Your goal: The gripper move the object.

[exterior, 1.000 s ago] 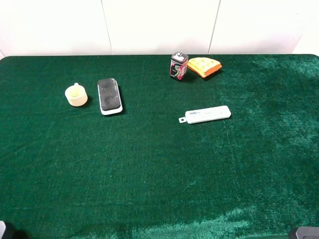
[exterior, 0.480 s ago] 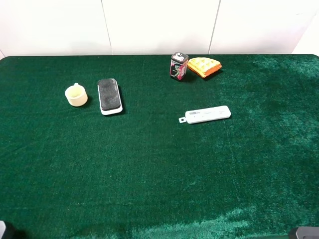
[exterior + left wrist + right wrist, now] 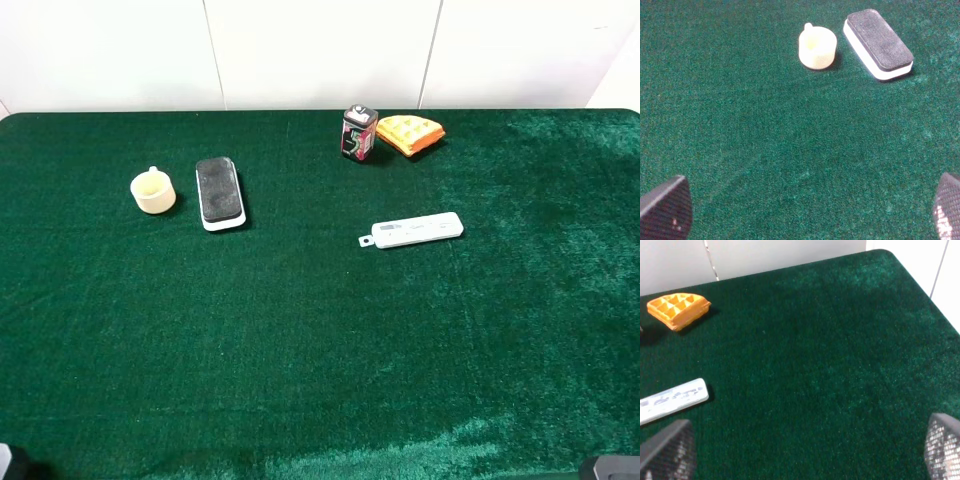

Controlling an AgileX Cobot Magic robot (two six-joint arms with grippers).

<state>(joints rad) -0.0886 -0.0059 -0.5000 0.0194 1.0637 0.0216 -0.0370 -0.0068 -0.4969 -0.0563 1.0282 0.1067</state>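
The object, an oblong eraser-like block point(image 3: 219, 192) with a black felt top and white base, lies flat on the green cloth left of centre, toward the back. It also shows in the left wrist view point(image 3: 879, 44), far ahead of my left gripper point(image 3: 807, 207). That gripper is open and empty; only its two dark fingertips point(image 3: 667, 207) show, wide apart. My right gripper point(image 3: 805, 447) is also open and empty, over the right part of the table, with its fingertips point(image 3: 942, 445) wide apart. In the high view only small bits of the arms show at the bottom corners.
A small cream cup point(image 3: 153, 191) stands just left of the block point(image 3: 817, 47). A slim white remote-like stick point(image 3: 417, 230) lies mid-table point(image 3: 671, 400). A small dark can point(image 3: 358, 133) and an orange waffle piece point(image 3: 410, 133) sit at the back point(image 3: 678, 310). The table's right edge point(image 3: 920, 280) is near the right gripper.
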